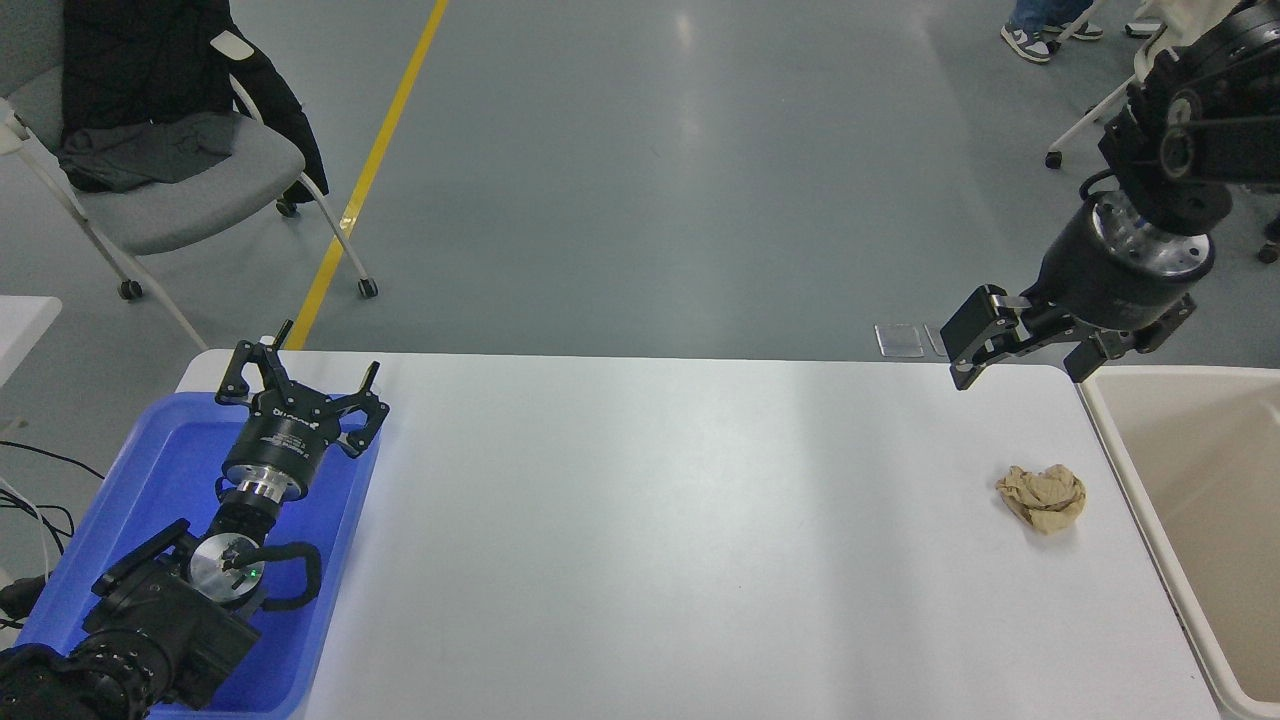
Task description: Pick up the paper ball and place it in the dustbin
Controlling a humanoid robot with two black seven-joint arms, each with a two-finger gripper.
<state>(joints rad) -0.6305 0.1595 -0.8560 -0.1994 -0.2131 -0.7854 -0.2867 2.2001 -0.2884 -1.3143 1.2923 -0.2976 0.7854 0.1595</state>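
The tan-brown paper ball (1042,497) lies on the white table (650,520) near its right edge. The beige dustbin (1150,500) stands just right of the table, and the part of its inside that shows holds nothing. My right gripper (1020,372) hangs open and empty above the table's far right corner, beyond and well above the ball. My left gripper (300,385) is open and parked over the blue tray at the lower left.
A blue plastic tray (170,470) sits at the table's left end under the left arm. A grey chair (170,190) with dark clothes stands on the floor at the far left. A person's feet (1030,40) show at the top right.
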